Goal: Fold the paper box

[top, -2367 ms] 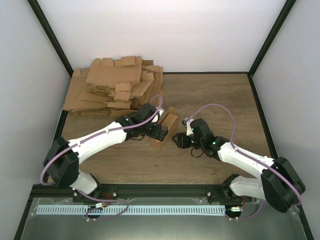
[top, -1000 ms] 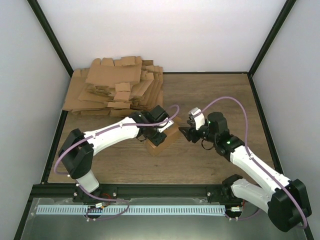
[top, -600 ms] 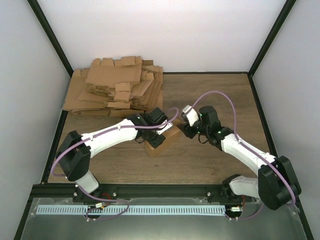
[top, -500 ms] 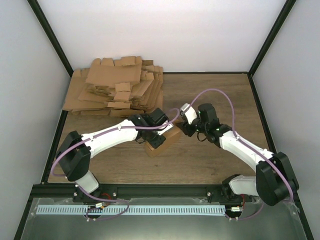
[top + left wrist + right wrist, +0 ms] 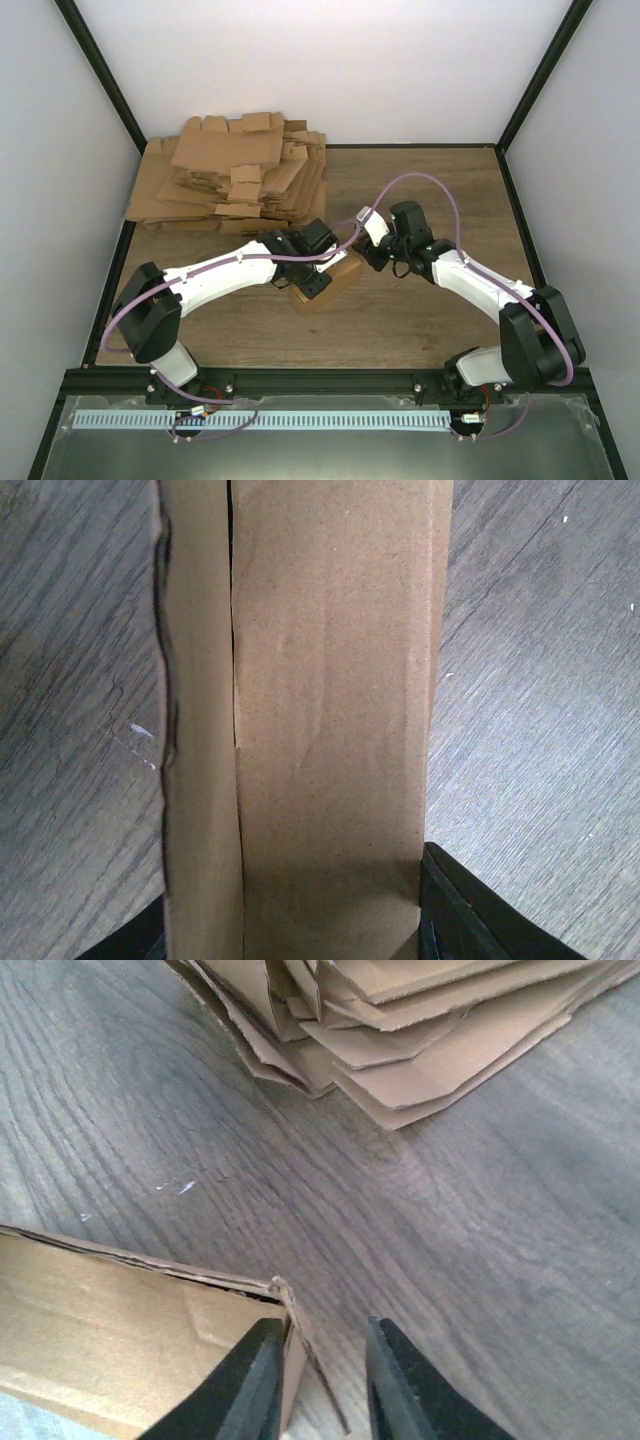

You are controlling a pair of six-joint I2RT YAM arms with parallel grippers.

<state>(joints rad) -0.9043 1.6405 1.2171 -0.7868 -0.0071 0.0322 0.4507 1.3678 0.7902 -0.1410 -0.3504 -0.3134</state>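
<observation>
Mostly cropped paper box (image 5: 330,730), left hand (image 5: 300,935) nearly hidden behind it

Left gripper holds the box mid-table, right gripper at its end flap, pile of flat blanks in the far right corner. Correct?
No: the pile of flat blanks sits in the far left corner, as the top external view shows. The rest holds: the left gripper holds the paper box mid-table and the right gripper is at its end flap.
</observation>
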